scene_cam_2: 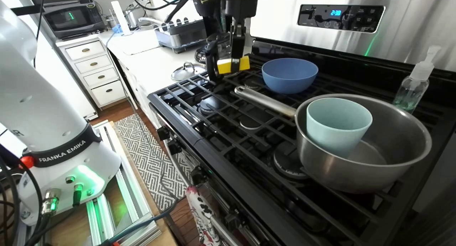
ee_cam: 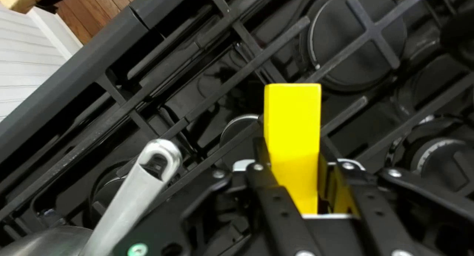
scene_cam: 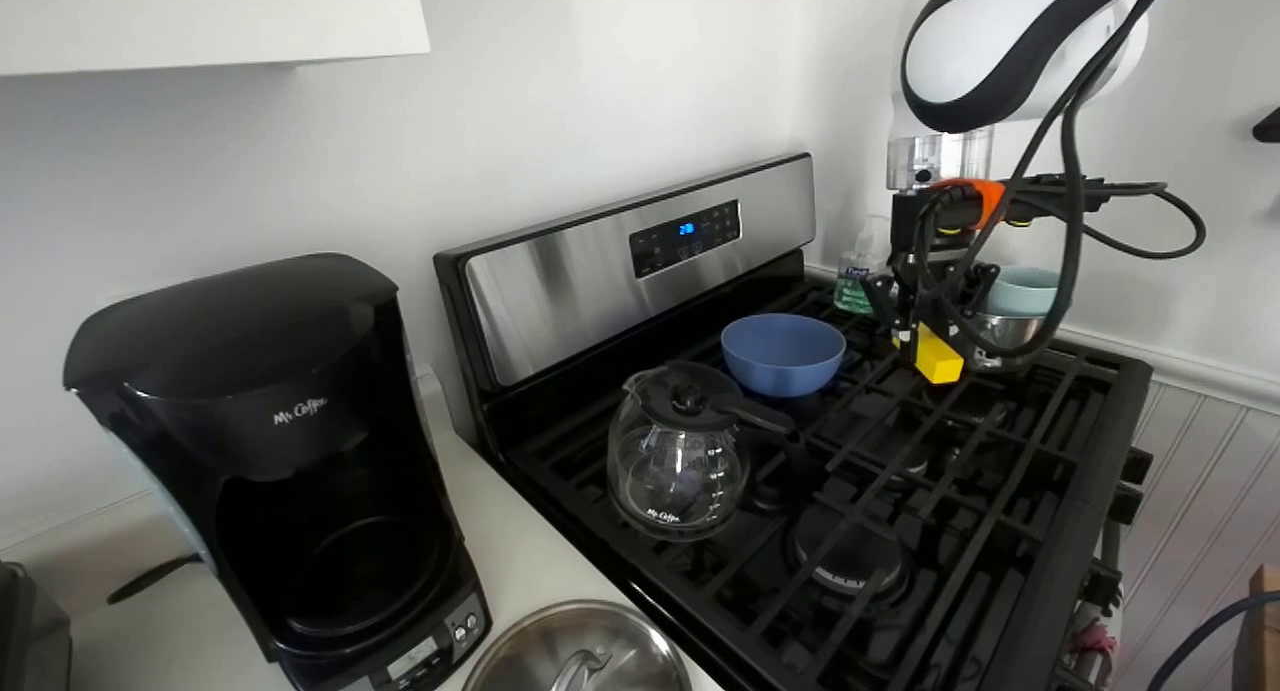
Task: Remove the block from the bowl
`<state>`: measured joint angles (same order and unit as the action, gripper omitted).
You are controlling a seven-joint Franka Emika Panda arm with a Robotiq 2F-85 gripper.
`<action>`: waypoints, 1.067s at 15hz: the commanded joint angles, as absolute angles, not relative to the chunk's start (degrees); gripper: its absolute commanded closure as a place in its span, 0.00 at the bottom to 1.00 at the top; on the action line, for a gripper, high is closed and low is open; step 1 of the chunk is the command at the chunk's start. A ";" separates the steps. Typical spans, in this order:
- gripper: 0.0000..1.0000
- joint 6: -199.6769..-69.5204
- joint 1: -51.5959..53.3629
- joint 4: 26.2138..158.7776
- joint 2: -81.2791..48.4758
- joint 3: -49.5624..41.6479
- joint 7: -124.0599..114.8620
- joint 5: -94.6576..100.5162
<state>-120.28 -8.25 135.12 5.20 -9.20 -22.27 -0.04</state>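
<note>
Gripper (ee_cam: 292, 152) clamped on the yellow block (ee_cam: 292, 113), gap just the block's width, holding it in the air above the stove (scene_cam_2: 228, 169). Blue bowl (scene_cam_2: 289, 80) sits upright on the burner grates (ee_cam: 374, 32), apart from the block; glass carafe (scene_cam: 680, 471) near it in an exterior view. Steel pan (scene_cam_2: 342, 173) with a pale cup (scene_cam_2: 331, 141) inside also on the stove.

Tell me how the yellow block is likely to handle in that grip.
The yellow block is probably stiff: its edges run straight, with no visible sag. Its flat sides should sit fairly steadily in the gripper. It might pivot if knocked, since one end juts out past the grip.
</note>
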 commanded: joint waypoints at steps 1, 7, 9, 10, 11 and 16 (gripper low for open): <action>0.92 -115.23 -7.68 137.38 7.99 -7.70 -14.79 1.73; 0.92 -119.32 -9.41 143.65 11.88 -8.17 -8.59 13.18; 0.69 -117.70 -9.17 141.40 9.27 -7.80 -10.26 11.46; 0.69 -118.05 -9.27 141.80 9.62 -7.88 -9.78 11.64; 0.92 -118.27 -9.28 142.06 9.85 -7.90 -9.52 11.68; 0.92 -120.90 -7.22 144.31 7.13 -6.24 0.12 15.72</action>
